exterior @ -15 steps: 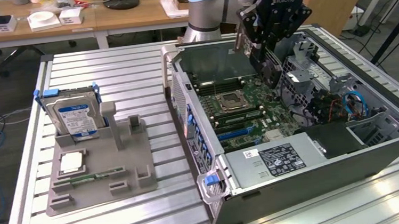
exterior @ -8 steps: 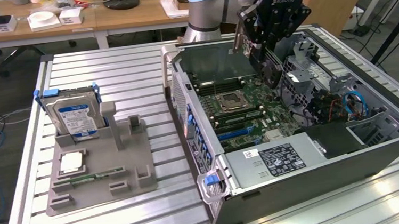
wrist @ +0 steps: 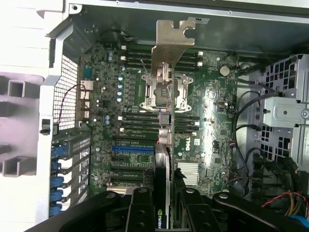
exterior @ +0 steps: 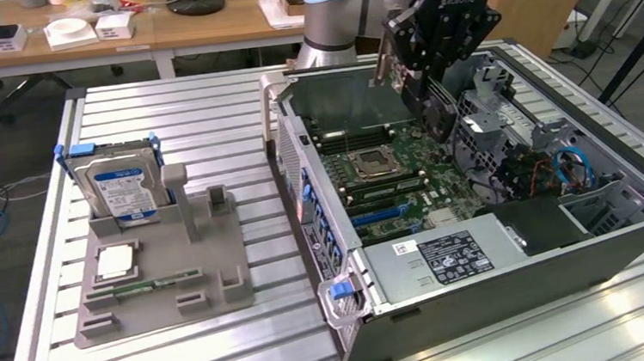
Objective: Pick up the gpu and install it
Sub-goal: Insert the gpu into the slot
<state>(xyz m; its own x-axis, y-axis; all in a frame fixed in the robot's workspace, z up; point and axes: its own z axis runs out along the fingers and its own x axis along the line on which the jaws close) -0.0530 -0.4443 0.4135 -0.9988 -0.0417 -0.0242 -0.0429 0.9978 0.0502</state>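
The gpu (wrist: 164, 145) appears edge-on in the wrist view, a thin dark card with its grey metal bracket (wrist: 172, 41) at the far end. My gripper (wrist: 164, 205) is shut on the card's near end, one black finger (wrist: 140, 212) on each side. In the exterior view the gpu (exterior: 437, 113) hangs from the gripper (exterior: 424, 82) over the open computer case (exterior: 426, 327), at about rim height, well above the green motherboard (exterior: 397, 183). The card sits over the processor socket (wrist: 161, 92) and runs towards the blue expansion slot (wrist: 133, 149). It does not touch the board.
On the exterior view's left, a grey holder (exterior: 159, 297) carries a silver hard drive (exterior: 122, 188) with a blue-white label, a small square chip (exterior: 115, 261) and a narrow green memory stick (exterior: 147, 286). Cables (exterior: 569, 170) and drive cages crowd the case's right side. Desks stand behind.
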